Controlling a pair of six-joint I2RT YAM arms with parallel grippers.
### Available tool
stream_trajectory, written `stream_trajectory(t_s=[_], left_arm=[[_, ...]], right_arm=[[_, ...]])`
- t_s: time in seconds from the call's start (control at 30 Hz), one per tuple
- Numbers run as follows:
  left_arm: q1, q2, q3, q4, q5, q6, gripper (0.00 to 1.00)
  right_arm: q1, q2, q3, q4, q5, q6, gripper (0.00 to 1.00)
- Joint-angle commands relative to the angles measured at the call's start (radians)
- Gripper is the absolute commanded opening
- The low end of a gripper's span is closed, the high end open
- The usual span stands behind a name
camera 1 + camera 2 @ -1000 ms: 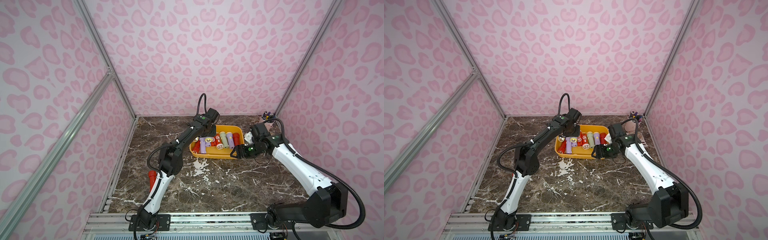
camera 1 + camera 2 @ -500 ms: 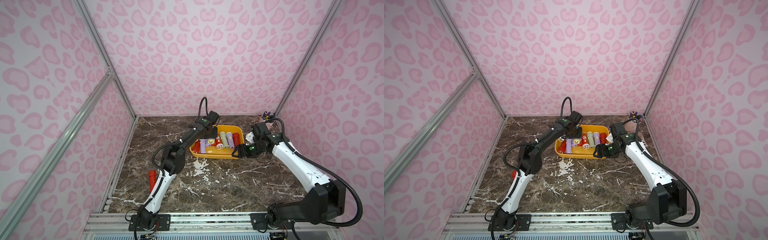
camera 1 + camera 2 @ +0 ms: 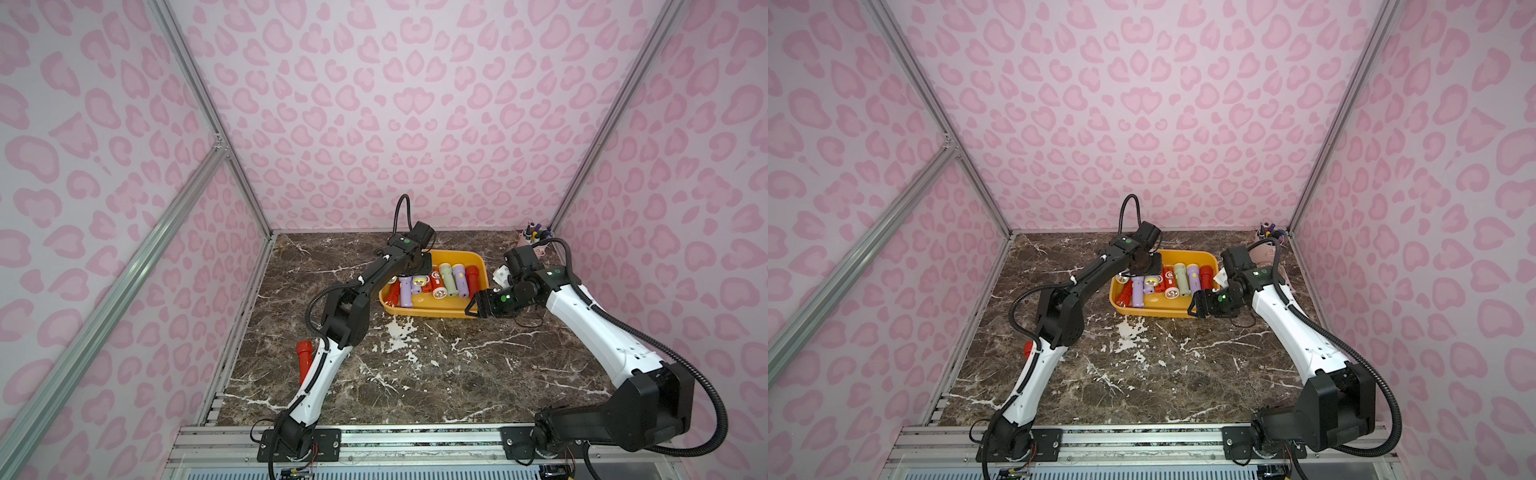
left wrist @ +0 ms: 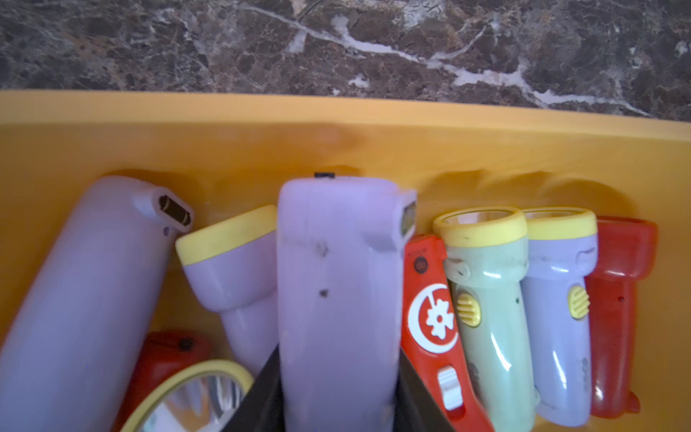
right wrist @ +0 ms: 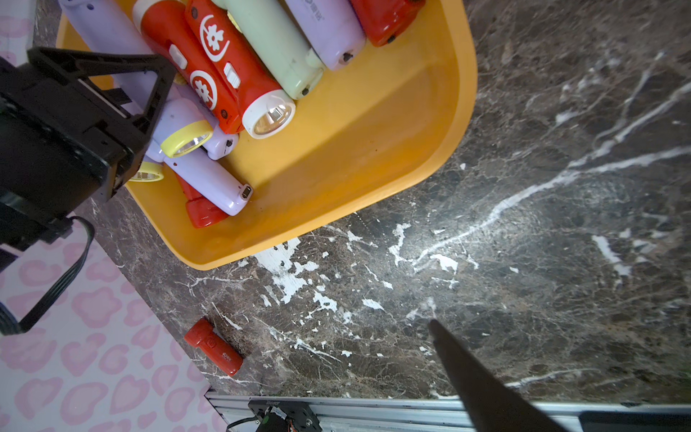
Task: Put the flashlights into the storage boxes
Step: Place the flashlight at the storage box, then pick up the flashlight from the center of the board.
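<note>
The yellow-orange storage box (image 3: 432, 311) (image 3: 1158, 311) (image 4: 336, 149) (image 5: 336, 168) sits at the back of the table. Several flashlights lie in it: red (image 3: 471, 277), lilac (image 3: 458, 279), pale green (image 3: 445, 279) and a white-labelled red one (image 4: 433, 321). My left gripper (image 3: 415, 272) (image 3: 1144, 269) (image 4: 338, 374) hangs over the box's left part. Its fingers are around a lilac flashlight (image 4: 336, 262) that points at the box's wall. My right gripper (image 3: 474, 305) (image 3: 1198, 306) stands open and empty at the box's near right corner. Only one of its fingers (image 5: 482, 374) shows in the right wrist view. One red flashlight (image 3: 304, 353) (image 3: 1029, 347) (image 5: 213, 346) lies on the table by the left wall.
A pink pen cup (image 3: 534, 237) (image 3: 1268, 232) stands in the back right corner. A small white object (image 3: 501, 274) lies beside the box's right side. Pink patterned walls close in the marble table (image 3: 415, 374) on three sides, and a metal rail (image 3: 374, 436) runs along the front.
My left gripper has shifted slightly and come a little lower over the box, with the lilac flashlight still in it. The right arm has hardly moved.
</note>
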Motion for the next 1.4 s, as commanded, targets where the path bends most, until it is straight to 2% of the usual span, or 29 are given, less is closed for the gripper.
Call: stream_trajectory(t_s=[0.0,0.13,0.5,0.87,0.97,1.07,1.2,1.37], left_arm=[[0.001,0.0,-0.006,0.016,0.006,0.011,0.45],[0.001,-0.005,-0.006,0.027,0.016,0.018,0.55],[0.001,-0.05,-0.015,0.03,0.027,0.031,0.58],[0.001,-0.18,-0.075,-0.001,-0.05,0.061,0.63],[0.002,-0.254,-0.155,-0.008,-0.095,0.064,0.63],[0.001,-0.368,-0.299,0.011,-0.144,0.054,0.64],[0.002,-0.562,-0.558,0.052,-0.209,0.013,0.64],[0.004,-0.82,-0.907,0.059,-0.275,-0.097,0.66]], right_arm=[[0.001,-0.005,0.008,-0.006,-0.009,-0.007,0.74],[0.001,-0.012,-0.001,0.006,-0.012,0.002,0.74],[0.0,-0.039,-0.022,0.018,-0.01,0.02,0.74],[0.004,-0.061,-0.036,0.024,-0.01,0.015,0.74],[0.015,-0.065,-0.036,0.029,-0.009,0.014,0.74],[0.042,-0.064,-0.036,0.042,-0.012,0.012,0.74],[0.113,-0.048,-0.03,0.057,-0.008,0.009,0.74],[0.236,-0.037,-0.038,0.099,-0.008,0.025,0.74]])
